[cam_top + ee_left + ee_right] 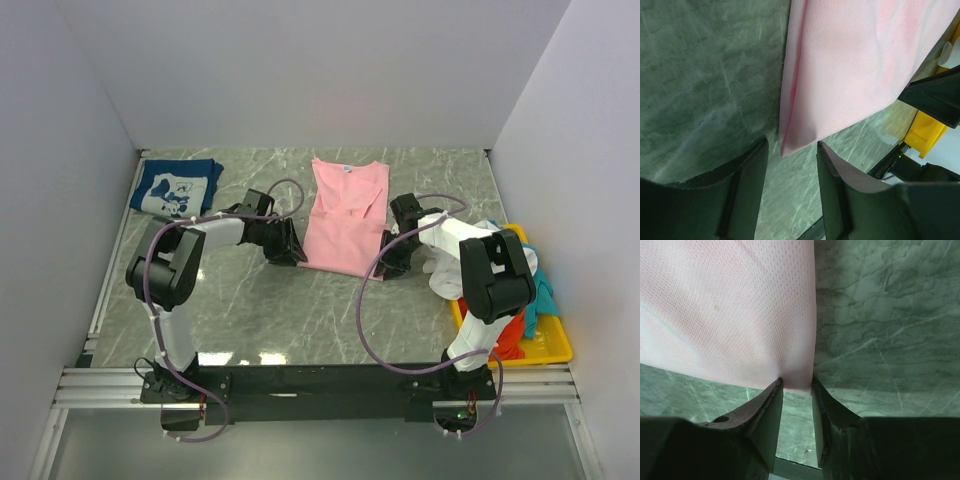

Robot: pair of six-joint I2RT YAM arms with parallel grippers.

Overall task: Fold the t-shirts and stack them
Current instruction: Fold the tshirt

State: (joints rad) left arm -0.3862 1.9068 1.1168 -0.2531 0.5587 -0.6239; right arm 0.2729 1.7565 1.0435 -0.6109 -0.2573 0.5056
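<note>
A light-pink t-shirt [343, 218] lies folded lengthwise in the middle of the table, collar to the back. My left gripper [291, 251] sits at its near-left corner. In the left wrist view the jaws [792, 145] stand open, and the pink corner [790, 142] pokes in between the tips. My right gripper [391, 260] is at the near-right corner. Its jaws [797, 382] stand apart, straddling the pink hem [798, 375] low on the table. A folded navy t-shirt [177, 187] with white print lies at the back left.
A yellow tray [550, 345] at the right edge holds a heap of white [445, 265], orange-red [510, 335] and teal [543, 297] t-shirts. Grey walls close in the left, back and right sides. A metal rail runs along the table's near edge.
</note>
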